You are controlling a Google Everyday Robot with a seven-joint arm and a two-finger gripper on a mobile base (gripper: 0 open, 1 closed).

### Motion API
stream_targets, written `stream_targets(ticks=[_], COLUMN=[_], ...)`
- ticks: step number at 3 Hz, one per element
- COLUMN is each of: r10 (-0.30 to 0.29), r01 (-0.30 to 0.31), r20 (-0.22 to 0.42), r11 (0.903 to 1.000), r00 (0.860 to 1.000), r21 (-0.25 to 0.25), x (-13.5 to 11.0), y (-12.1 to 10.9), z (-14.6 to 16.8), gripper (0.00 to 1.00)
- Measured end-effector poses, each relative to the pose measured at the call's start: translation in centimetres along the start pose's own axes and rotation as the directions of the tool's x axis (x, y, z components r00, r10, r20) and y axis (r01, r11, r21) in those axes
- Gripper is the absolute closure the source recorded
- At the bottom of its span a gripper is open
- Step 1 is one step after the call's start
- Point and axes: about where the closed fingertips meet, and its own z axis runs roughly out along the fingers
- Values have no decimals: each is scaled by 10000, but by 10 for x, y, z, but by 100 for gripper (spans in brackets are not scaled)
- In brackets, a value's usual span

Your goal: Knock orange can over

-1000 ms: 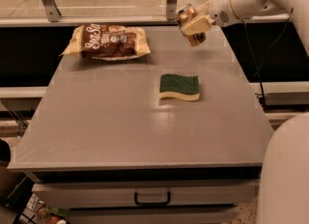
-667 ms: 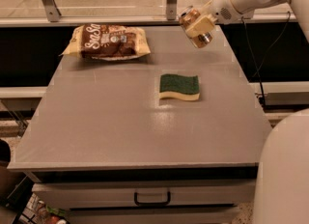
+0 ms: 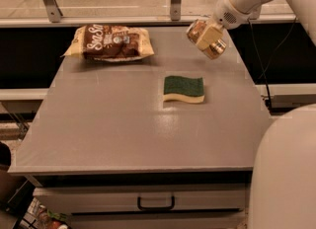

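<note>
One tilted, shiny orange can (image 3: 216, 49) is what your end effector (image 3: 208, 36) is gripping, just beyond the sponge (image 3: 183, 89).

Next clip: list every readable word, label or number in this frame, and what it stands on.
"Sea S...": large white script on the brown bag; the later letters are unclear.
Small print on the bag: too blurred to read.
Can, at the pincer, far right: pale markings, unreadable.
Sponge: no text.
</note>
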Motion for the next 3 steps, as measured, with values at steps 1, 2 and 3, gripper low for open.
stream_targets(ticks=[1,2,3], r10=[-282,-651,-864], r01=[227,470,628], r20=[-579,-810,-802], r11=[9953,9772,9634], r00=[9979,9946,9930], r21=[-945,-2072,-2605], x=[6,5,1], y=[20,42,51], z=[22,48,60], gripper=[100,100,100])
